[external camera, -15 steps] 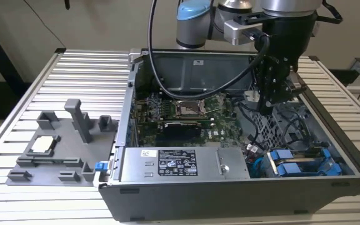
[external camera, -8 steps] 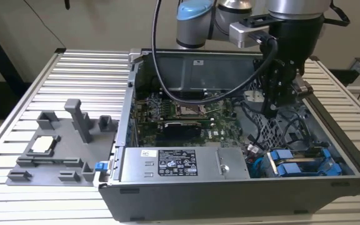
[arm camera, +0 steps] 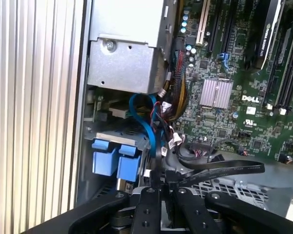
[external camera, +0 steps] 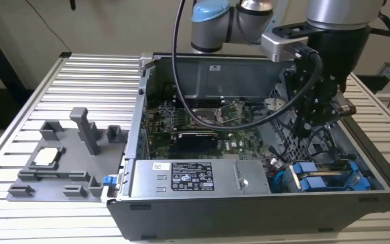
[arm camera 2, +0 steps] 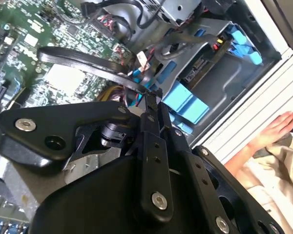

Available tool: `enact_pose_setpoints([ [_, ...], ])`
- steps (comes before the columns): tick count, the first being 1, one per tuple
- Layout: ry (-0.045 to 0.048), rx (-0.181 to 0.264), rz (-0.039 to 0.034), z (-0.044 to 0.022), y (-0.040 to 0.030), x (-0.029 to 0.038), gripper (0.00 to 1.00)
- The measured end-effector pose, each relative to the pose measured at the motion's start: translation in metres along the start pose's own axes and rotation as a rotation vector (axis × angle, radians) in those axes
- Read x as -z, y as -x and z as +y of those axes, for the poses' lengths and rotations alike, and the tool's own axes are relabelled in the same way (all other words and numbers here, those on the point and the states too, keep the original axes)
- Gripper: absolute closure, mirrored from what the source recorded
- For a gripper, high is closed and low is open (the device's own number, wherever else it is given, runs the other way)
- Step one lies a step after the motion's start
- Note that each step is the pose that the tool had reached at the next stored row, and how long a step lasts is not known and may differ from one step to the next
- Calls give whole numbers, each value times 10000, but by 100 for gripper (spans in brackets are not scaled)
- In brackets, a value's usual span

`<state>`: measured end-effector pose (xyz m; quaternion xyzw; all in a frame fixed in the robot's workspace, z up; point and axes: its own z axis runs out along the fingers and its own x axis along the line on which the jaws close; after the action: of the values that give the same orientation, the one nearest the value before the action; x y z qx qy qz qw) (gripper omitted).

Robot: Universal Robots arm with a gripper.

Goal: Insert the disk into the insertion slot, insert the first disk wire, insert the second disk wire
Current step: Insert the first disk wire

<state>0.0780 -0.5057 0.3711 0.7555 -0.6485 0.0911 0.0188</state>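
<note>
— How is the gripper (arm camera: 157, 176) set?

— Nearly closed. In the second wrist view its fingers (arm camera 2: 151, 131) run side by side and meet at the tips, pinching the end of a flat black wire (arm camera: 224, 170). A thin blue wire (arm camera: 149, 129) loops just beside the tips; I cannot tell whether it touches them.

— Where is the disk (external camera: 310, 183)?

— In the slot (arm camera 2: 227, 85), at the near corner of the case (external camera: 249, 218) on the exterior view's right. The gripper hangs just over the far edge of that cage.

— Counts?

— One arm, one gripper, one black wire held. Two blue tabs (arm camera: 105, 158) show side by side at the cage mouth. One labelled power box (external camera: 181, 178) sits beside the cage, towards the exterior view's left. One green board (external camera: 202, 137) lies farther in. One grey tray (external camera: 29, 170) rests on the table (external camera: 79, 76), right beside the case on the exterior view's left. One person's hand (arm camera 2: 278, 127) shows outside the case, beyond the cage.
</note>
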Motion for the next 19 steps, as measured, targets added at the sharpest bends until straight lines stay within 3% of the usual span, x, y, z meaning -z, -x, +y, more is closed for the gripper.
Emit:
enact_pose_setpoints([
  [13,103,15,-16,-116,-407,-80,84],
  [16,152,22,-25,-198,-455,-96,84],
  [19,151,22,-28,-218,-457,-100,84],
])
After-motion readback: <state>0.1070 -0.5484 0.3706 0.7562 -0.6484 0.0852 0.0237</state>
